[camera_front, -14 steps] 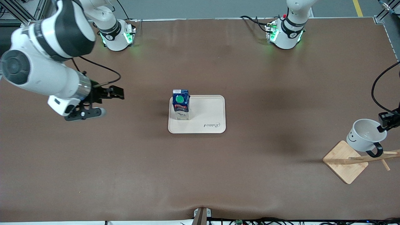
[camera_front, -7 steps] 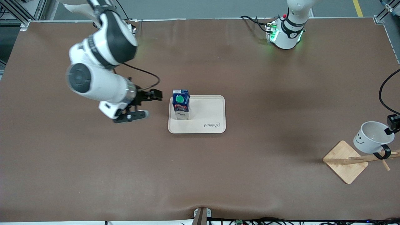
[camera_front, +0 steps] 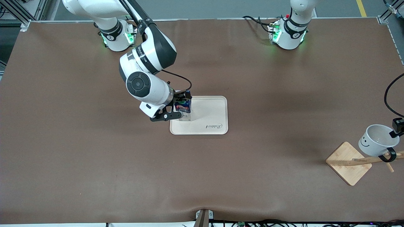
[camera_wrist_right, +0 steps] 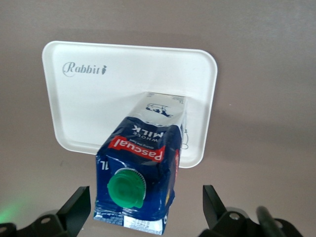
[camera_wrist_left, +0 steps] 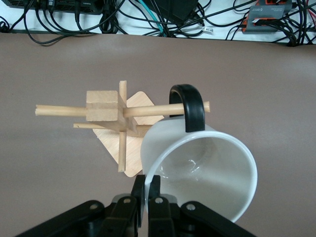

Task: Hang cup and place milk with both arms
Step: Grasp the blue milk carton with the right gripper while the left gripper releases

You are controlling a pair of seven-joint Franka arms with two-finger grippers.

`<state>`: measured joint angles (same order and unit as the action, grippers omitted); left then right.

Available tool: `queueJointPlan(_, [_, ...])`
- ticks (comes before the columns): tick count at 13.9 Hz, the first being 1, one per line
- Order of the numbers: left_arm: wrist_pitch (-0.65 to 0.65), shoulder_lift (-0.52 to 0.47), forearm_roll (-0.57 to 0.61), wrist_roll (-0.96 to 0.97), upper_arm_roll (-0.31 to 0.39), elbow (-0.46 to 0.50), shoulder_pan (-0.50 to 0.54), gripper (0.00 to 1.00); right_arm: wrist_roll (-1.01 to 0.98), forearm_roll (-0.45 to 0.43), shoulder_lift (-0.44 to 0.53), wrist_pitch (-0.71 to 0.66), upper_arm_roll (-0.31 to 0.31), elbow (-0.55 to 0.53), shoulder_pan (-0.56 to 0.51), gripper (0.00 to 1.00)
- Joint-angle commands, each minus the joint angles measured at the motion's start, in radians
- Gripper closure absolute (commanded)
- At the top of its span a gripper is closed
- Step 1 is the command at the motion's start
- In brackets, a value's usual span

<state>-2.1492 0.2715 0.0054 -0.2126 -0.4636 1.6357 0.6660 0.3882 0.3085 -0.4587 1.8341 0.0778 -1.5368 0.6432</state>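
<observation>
The milk [camera_front: 186, 108], a dark blue carton with a green cap [camera_wrist_right: 126, 187], stands upright on the cream tray [camera_front: 211, 116] at its edge toward the right arm's end. My right gripper [camera_front: 182, 105] is open, with one finger on each side of the carton's top [camera_wrist_right: 143, 163] and a gap at both sides. The white cup [camera_front: 375, 140] with the smiley face is tilted at the wooden rack [camera_front: 348, 162]. My left gripper [camera_wrist_left: 147, 182] is shut on the cup's rim. The black handle [camera_wrist_left: 190, 106] is looped around a horizontal peg [camera_wrist_left: 148, 109].
The rack's square wooden base [camera_wrist_left: 131, 148] sits at the left arm's end of the table, with several pegs crossing its post. The tray reads "Rabbit" [camera_wrist_right: 84, 69]. Cables run along the table edge [camera_wrist_left: 148, 19].
My right arm has swung in from its end of the table, and its open gripper now straddles the milk. My left gripper has moved the cup so that its handle sits over the peg.
</observation>
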Motion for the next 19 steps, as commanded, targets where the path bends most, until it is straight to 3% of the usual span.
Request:
queueJointPlan(1, [-0.008, 0.017, -0.025, -0.030, -0.007, -0.010, 0.010, 0.99, 0.087, -0.046, -0.012, 0.000, 0.010, 0.014, 0.039, 0.00])
queueJointPlan(2, [-0.008, 0.017, -0.027, -0.022, -0.007, -0.010, 0.006, 0.77, 0.089, -0.046, -0.021, 0.011, 0.010, 0.012, 0.050, 0.00])
queueJointPlan(3, [-0.008, 0.023, -0.021, -0.016, -0.007, -0.017, 0.006, 0.18, 0.090, -0.046, -0.024, 0.011, 0.010, 0.012, 0.052, 0.00])
queueJointPlan(4, [-0.008, 0.025, -0.025, -0.014, -0.007, -0.029, 0.003, 0.00, 0.092, -0.045, -0.025, 0.010, 0.010, 0.012, 0.052, 0.00])
queueJointPlan(10, [0.012, 0.017, -0.025, 0.005, -0.015, -0.053, -0.002, 0.00, 0.118, -0.046, -0.054, 0.033, 0.010, 0.010, 0.073, 0.00])
queueJointPlan(14, [0.121, -0.028, -0.013, 0.106, -0.053, -0.054, -0.006, 0.00, 0.132, -0.048, -0.058, 0.034, 0.011, 0.009, 0.088, 0.00])
queueJointPlan(15, [0.159, -0.044, -0.009, 0.146, -0.065, -0.056, -0.008, 0.00, 0.130, -0.048, -0.058, 0.033, 0.011, 0.009, 0.088, 0.06])
queueJointPlan(16, [0.195, -0.061, 0.010, 0.180, -0.078, -0.054, -0.008, 0.00, 0.129, -0.064, -0.058, 0.030, 0.011, 0.009, 0.087, 0.40])
queueJointPlan(17, [0.230, -0.080, 0.039, 0.220, -0.099, -0.054, -0.008, 0.00, 0.133, -0.071, -0.057, 0.021, 0.010, 0.012, 0.084, 0.87])
queueJointPlan(19, [0.294, -0.101, 0.091, 0.318, -0.145, -0.054, -0.008, 0.00, 0.133, -0.069, -0.057, 0.017, 0.010, 0.012, 0.075, 0.99])
